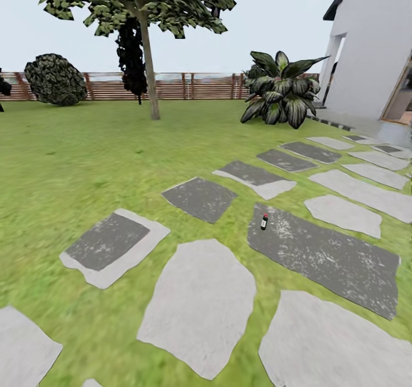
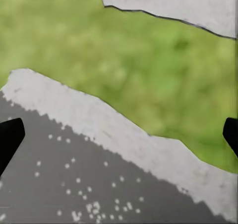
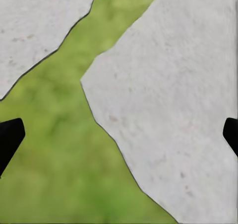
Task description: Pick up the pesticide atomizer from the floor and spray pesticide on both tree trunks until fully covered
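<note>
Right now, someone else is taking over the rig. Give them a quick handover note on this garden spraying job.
Left gripper: open, empty, over a dark paving stone.
Right gripper: open, empty, over a pale paving stone.
Atomizer: upright on the dark slab ahead, untouched.
One tree trunk stands far across the lawn, near the fence.
Done: nothing.
Left: approach, grasp atomizer, spray both trunks.

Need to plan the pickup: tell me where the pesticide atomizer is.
In the head view the pesticide atomizer stands upright right of centre, near the left end of a dark paving slab, far short of the tree.
</note>
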Tool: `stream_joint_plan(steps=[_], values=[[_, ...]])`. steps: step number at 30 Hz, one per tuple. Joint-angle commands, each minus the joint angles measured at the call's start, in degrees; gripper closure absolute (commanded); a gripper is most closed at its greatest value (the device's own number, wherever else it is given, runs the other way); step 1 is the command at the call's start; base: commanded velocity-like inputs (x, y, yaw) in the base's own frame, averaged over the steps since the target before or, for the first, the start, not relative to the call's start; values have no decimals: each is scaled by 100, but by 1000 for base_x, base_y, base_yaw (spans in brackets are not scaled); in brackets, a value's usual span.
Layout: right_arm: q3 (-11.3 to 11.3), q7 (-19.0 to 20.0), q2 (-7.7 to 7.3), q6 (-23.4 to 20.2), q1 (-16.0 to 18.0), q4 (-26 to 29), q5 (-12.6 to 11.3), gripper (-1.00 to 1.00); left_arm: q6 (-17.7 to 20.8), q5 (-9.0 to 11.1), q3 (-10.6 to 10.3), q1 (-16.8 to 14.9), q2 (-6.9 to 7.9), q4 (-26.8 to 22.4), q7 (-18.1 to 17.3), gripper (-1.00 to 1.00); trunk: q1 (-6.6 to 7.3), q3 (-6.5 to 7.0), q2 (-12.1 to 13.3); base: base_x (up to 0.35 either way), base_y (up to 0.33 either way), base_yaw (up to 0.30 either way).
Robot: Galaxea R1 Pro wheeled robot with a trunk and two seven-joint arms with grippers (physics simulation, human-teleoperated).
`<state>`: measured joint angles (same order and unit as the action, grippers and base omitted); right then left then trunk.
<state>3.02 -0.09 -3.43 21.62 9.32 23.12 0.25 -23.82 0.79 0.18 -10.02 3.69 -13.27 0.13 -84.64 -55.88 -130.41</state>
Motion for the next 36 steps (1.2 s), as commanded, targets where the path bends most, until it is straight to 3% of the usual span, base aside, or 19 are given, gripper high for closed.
stream_joint_plan(steps=[1,26,36], values=[[-2,0,0,0,0,0,1,-100,0,0,0,0,0,0,0,-100,0,0,0,339,0,-46],[-3,0,0,0,0,1,2,-100,9,0,0,0,0,0,2,-100,0,0,0,339,0,-4],[-3,0,0,0,0,10,-7,-100,1,0,0,0,-7,0,-3,-100,0,0,0,334,-22,-169]])
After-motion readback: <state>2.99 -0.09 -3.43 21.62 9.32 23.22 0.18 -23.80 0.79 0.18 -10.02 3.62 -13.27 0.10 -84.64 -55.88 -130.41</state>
